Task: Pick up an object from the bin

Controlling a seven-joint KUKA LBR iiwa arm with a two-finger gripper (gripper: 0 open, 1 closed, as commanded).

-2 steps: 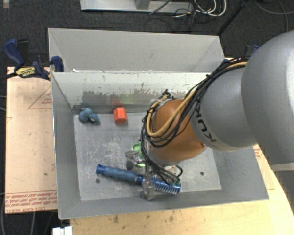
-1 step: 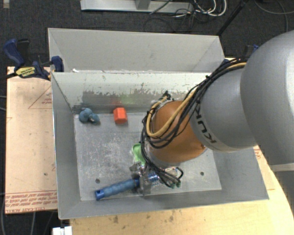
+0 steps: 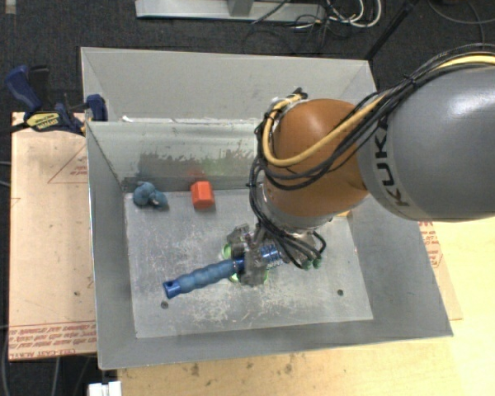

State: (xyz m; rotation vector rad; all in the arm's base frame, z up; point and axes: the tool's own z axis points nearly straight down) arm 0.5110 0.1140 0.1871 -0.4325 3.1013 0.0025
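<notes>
Setting: a grey metal bin (image 3: 231,81) on a pale wooden board, dark carpet beyond, the bin's bottom scuffed and flecked with pale specks.

Item 1, likely target: blue ridged rod (image 3: 200,279), long and slim, lying flat on the bin bottom near the middle, a little toward the near side. It runs from its left end, which points to the near-left, up to its right end, which meets the gripper.

Item 2: gripper (image 3: 252,264), low over the bin bottom at the rod's right end. The wrist hides the working end, so how far the gripper is open cannot be told, nor whether it has hold of anything.

Item 3: green thing (image 3: 233,242), small and crumpled-looking, showing in patches round the gripper. It may lie under the tool, though its shape cannot be made out.

Item 4: orange cover (image 3: 313,155) on the wrist, looped with cables, and behind it the grey arm (image 3: 429,155) entering from the right.

Item 5: orange block (image 3: 201,194), far side of the bin, close to the far wall, well apart from the gripper.

Item 6: blue-grey lump (image 3: 149,195), left of the block, in the far-left corner.

Step in hand, as judged: the reach-down and grasp, at the rod's end, with nothing lifted yet.

Next move calls for: a firm closure on the rod alone, clear of the green thing, then a straight lift. Gripped this close to one end, the rod is likely to droop or swing.
</notes>
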